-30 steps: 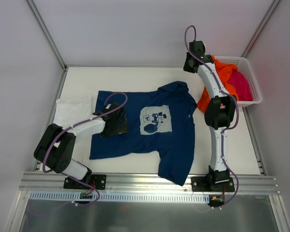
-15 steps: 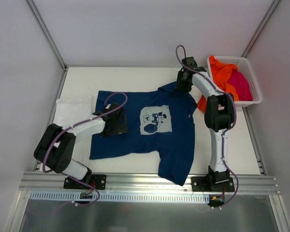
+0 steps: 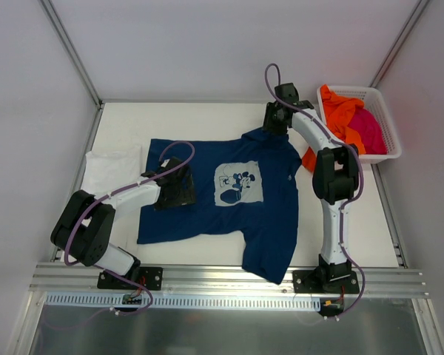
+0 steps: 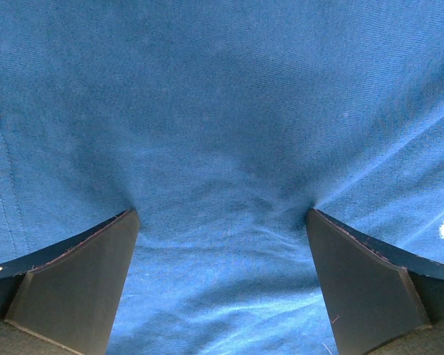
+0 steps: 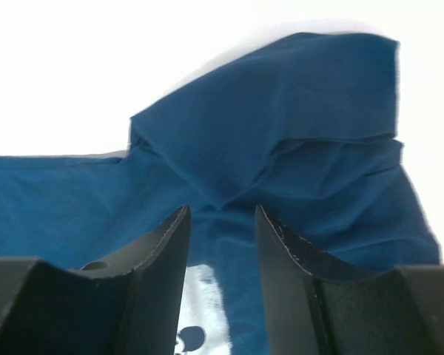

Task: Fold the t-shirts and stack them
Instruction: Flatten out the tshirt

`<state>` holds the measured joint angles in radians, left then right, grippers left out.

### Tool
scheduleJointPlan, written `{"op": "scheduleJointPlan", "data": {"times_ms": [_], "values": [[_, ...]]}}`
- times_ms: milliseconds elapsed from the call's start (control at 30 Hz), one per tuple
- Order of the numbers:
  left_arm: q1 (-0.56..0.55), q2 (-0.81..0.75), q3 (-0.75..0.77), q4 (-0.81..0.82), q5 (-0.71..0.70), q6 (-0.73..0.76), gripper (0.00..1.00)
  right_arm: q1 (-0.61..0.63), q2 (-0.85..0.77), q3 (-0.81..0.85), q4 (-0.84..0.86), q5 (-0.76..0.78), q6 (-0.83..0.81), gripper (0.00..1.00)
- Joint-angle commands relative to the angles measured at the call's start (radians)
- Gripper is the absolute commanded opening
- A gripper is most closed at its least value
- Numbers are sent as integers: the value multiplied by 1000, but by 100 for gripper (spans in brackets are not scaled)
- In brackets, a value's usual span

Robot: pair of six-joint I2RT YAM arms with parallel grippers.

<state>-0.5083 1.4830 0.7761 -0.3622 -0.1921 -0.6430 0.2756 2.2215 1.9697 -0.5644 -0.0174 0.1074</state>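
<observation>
We see left gripper (image 4: 222,285) spread wide, pressing into the navy t-shirt (image 3: 207,214); right gripper (image 5: 220,248) slightly apart above its sleeve (image 5: 296,118) toward the table (image 3: 200,118) far edge.

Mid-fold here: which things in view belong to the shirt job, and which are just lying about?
Job:
- navy blue cloth t-shirt with pale chest print
- plain white cloth t-shirt
- orange cloth t-shirt
- magenta cloth t-shirt

Just there:
- white plastic lattice basket
- white table top

A white lattice basket (image 3: 387,129) stands at the far right of the table (image 3: 207,122).
</observation>
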Motion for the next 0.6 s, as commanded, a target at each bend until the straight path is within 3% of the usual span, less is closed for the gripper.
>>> {"op": "scheduleJointPlan", "data": {"times_ms": [0,567], "values": [[11,5,-28,-12,25,-24,99,16,-19,63,12,-27,23,44],[11,3,-26,-12,25,-15,99,40,78,112,-57,63,0,44]]}}
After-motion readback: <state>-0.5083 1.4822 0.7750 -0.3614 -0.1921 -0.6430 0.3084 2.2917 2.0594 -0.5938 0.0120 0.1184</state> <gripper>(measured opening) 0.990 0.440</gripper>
